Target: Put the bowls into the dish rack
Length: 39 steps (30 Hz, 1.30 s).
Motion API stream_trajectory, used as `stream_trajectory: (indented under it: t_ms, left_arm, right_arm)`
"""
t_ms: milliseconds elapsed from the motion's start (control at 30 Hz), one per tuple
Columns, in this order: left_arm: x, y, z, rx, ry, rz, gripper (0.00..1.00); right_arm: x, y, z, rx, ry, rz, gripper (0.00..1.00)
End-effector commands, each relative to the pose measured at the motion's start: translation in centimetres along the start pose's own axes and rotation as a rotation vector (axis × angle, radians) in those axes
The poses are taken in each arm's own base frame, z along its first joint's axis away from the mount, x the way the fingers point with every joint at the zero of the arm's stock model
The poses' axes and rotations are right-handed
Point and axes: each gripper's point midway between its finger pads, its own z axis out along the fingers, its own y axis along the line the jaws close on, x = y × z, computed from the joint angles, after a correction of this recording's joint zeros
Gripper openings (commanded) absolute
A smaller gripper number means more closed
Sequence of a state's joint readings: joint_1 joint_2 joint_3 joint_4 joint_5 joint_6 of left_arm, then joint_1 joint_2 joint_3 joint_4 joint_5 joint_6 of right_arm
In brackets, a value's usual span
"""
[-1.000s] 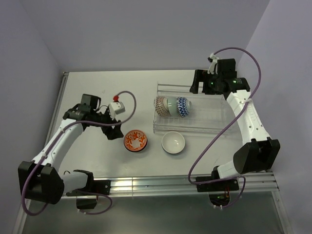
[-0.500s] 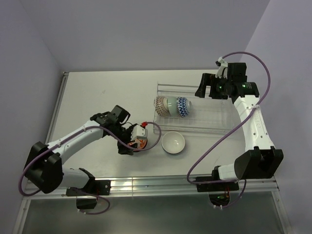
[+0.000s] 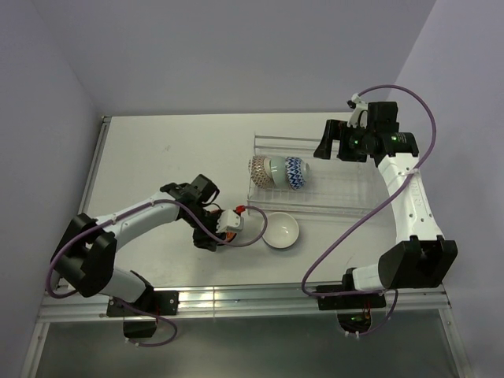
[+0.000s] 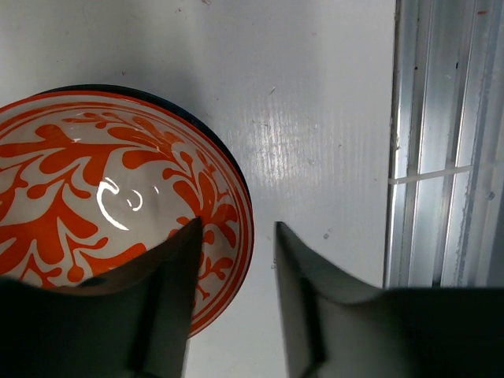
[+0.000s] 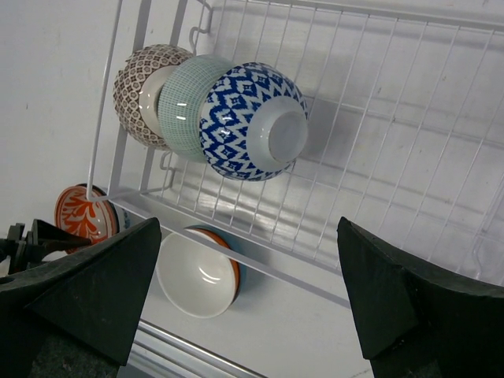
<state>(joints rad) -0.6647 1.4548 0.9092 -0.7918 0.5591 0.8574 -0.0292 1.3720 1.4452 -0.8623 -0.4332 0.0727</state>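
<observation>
The orange-red bowl (image 4: 102, 197) with white pattern sits upright on the table. My left gripper (image 4: 236, 228) is open and low over its near rim, one finger inside the bowl and one outside; in the top view the gripper (image 3: 226, 228) covers most of the bowl. A white bowl (image 3: 280, 230) with an orange rim sits on the table just right of it. The wire dish rack (image 3: 339, 185) holds three bowls on edge: brown-patterned (image 5: 138, 90), pale green (image 5: 185, 102) and blue-white (image 5: 252, 122). My right gripper (image 3: 329, 148) is open and empty, high above the rack's far side.
The rack's right half (image 5: 394, 142) holds no bowls. An aluminium rail (image 4: 441, 142) runs along the table's near edge, close to the left gripper. The white bowl (image 5: 197, 272) lies against the rack's near side. Walls bound the table at the back and sides.
My left arm swung right from the table's left part to the orange-red bowl and came down over its rim. My right arm shifted slightly right and toward the near edge, then held still.
</observation>
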Motion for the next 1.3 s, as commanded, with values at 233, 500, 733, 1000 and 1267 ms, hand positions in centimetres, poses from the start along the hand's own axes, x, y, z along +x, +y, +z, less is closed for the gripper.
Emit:
stream_trajectory:
  t_ms: [233, 500, 733, 1000, 1267]
  left_arm:
    - [-1.4, -0.2, -1.0, 0.021, -0.021, 0.045, 0.20]
    - [-1.4, -0.7, -1.9, 0.013, -0.010, 0.035, 0.00]
    - [-2.4, -0.8, -3.6, -0.038, -0.030, 0.033, 0.00]
    - [-5.3, -1.0, -6.7, -0.116, -0.115, 0.024, 0.00]
    - [-8.6, -0.5, -10.1, -0.250, -0.250, -0.010, 0.00]
  right_arm:
    - [-0.2, 0.3, 0.1, -0.024, 0.006, 0.010, 1.00]
    - [-0.3, 0.5, 0.4, -0.042, 0.013, 0.010, 1.00]
    - [-0.4, 0.8, 0.6, -0.070, 0.018, 0.014, 1.00]
    - [-0.7, 2.0, 0.8, -0.138, 0.000, 0.045, 1.00]
    - [-0.9, 3.7, 1.0, -0.232, 0.006, 0.109, 1.00]
